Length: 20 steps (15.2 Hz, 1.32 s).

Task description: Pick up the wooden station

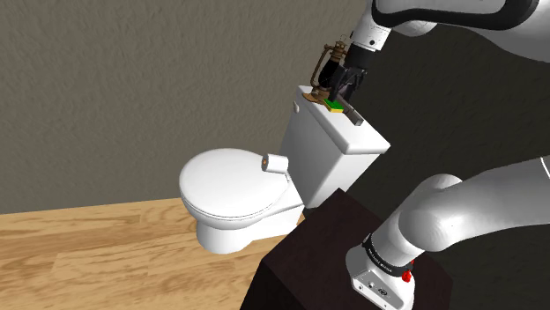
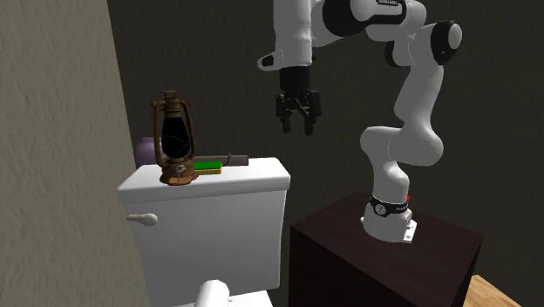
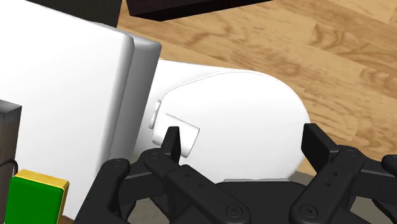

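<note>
A small dark grey-brown block, the station, lies on the white toilet tank's lid, beside a green-topped yellow block. The shoulder view shows the same station and green block. My gripper hangs open in the air, above the tank and toward the second exterior view's right of the station, holding nothing. In the wrist view the gripper has its fingers apart over the toilet's lid, with the station's corner and the green block off to one side.
A brown lantern stands on the tank next to the green block, with a purple vase behind it. A white roll rests on the toilet's closed lid. The dark stand sits beside the toilet. The floor is wooden.
</note>
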Motion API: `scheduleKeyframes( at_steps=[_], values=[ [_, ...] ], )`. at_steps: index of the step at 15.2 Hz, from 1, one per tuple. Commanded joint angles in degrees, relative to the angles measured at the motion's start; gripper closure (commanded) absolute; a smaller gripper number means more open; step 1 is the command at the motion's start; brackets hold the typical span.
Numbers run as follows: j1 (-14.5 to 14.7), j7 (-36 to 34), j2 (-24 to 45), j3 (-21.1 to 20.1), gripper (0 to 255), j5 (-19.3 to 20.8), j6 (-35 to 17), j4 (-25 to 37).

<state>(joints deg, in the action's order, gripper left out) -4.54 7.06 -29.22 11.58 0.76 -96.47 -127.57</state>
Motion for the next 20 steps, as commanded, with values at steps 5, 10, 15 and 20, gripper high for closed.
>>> scheduleKeyframes(
  at_steps=[5, 10, 15, 20],
  values=[
    [-2.3, 2.2, 8.6, 4.4, 0, 1.1, -4.7, 4.8],
    [-4.1, 4.6, 16.5, 8.2, 0, 0.6, -7.8, 10.2],
    [-6.1, 7.2, 25.0, 11.7, 0, -1.3, -9.9, 16.9],
    [-8.9, 10.1, 34.0, 14.6, 0, -4.7, -10.9, 24.9]
  ],
)
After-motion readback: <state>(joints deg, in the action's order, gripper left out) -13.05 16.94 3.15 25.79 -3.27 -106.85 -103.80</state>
